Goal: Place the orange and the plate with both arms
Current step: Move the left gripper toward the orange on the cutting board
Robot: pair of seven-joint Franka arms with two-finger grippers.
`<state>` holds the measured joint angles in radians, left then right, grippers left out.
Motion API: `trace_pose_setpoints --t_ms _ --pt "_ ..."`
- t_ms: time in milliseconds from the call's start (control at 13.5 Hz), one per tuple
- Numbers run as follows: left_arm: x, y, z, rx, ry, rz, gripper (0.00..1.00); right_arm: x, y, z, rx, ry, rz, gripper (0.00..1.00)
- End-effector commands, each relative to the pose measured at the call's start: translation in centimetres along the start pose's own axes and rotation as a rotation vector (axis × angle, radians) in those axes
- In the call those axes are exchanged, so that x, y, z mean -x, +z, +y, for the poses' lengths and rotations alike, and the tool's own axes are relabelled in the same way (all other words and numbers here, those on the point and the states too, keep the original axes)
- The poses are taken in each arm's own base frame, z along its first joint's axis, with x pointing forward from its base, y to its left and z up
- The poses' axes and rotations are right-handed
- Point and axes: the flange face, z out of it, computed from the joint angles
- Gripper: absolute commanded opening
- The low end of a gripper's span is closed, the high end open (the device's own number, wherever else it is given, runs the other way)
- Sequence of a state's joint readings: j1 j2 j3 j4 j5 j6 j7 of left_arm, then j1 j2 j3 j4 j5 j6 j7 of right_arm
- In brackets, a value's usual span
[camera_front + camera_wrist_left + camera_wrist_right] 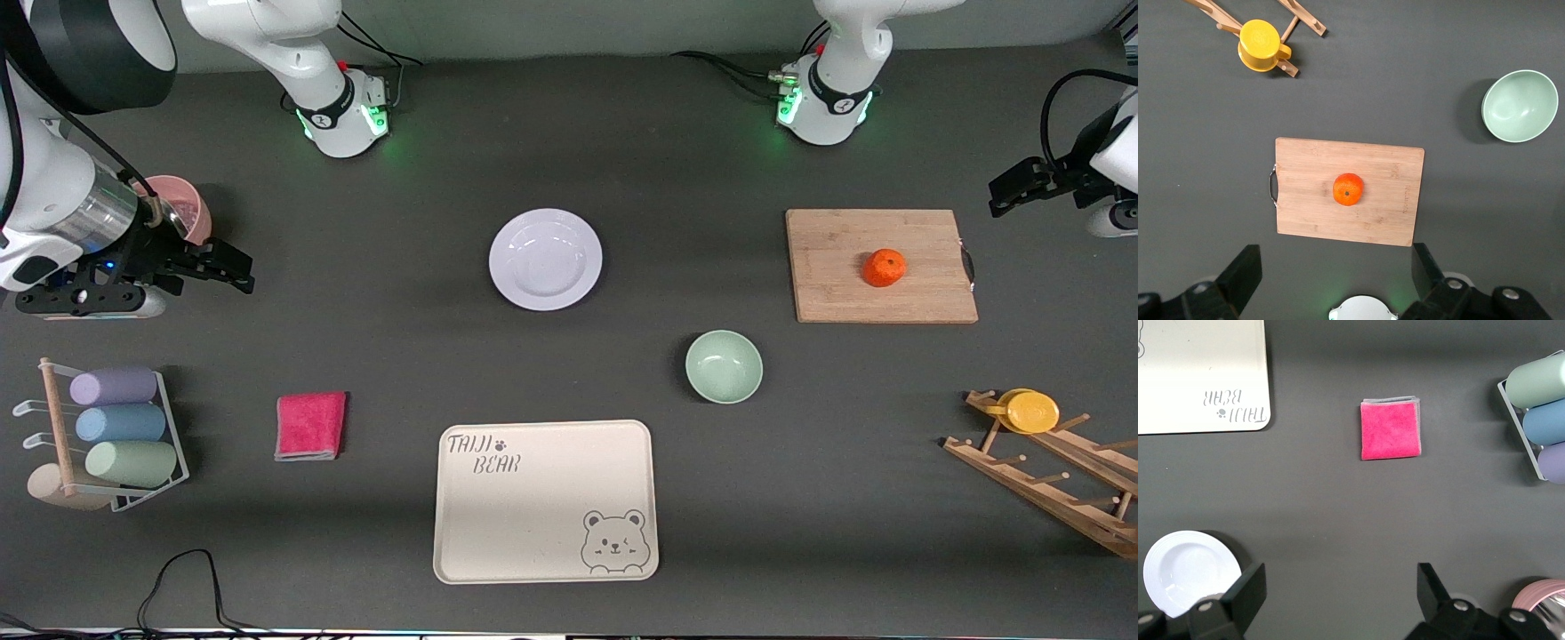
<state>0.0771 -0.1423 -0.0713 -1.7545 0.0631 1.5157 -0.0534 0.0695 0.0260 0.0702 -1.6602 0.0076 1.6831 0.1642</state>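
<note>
The orange (885, 268) sits on a wooden cutting board (836, 267) toward the left arm's end of the table. It also shows in the left wrist view (1348, 189). The white plate (545, 259) lies on the table's middle, between the two arm bases, and nearly all of it shows in the right wrist view (1188, 570). My left gripper (1013, 191) is open and empty, up over the table edge beside the board (1336, 273). My right gripper (222, 267) is open and empty, over bare table beside a pink bowl (1341, 593).
A pale green bowl (724, 366) and a beige bear tray (545, 500) lie nearer the front camera than the plate. A pink cloth (310, 426), a rack of pastel cups (116, 436), a pink bowl (178, 209), and a yellow cup (1031, 412) on a wooden rack (1049, 480) stand at the table's ends.
</note>
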Motion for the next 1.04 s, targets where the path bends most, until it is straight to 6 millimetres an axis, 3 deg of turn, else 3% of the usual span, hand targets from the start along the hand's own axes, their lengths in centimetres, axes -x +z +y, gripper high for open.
trace_pose_setpoints --t_ms 0,370,593,963 --pt "0.3 -0.5 0.2 0.003 0.019 -0.026 1.0 -0.4 -0.2 1.1 0.016 0.015 0.003 1.0" --pt "0.0 -0.7 0.6 0.002 0.006 -0.038 1.0 -0.8 0.3 2.3 0.018 0.038 -0.008 1.0" --pt "1.1 -0.3 0.4 -0.001 -0.003 -0.084 1.0 -0.8 0.0 3.2 0.014 0.055 -0.002 1.0" --pt "8.9 0.2 -0.3 -0.014 -0.021 -0.092 1.0 -1.7 1.0 3.0 0.023 0.054 -0.032 1.0"
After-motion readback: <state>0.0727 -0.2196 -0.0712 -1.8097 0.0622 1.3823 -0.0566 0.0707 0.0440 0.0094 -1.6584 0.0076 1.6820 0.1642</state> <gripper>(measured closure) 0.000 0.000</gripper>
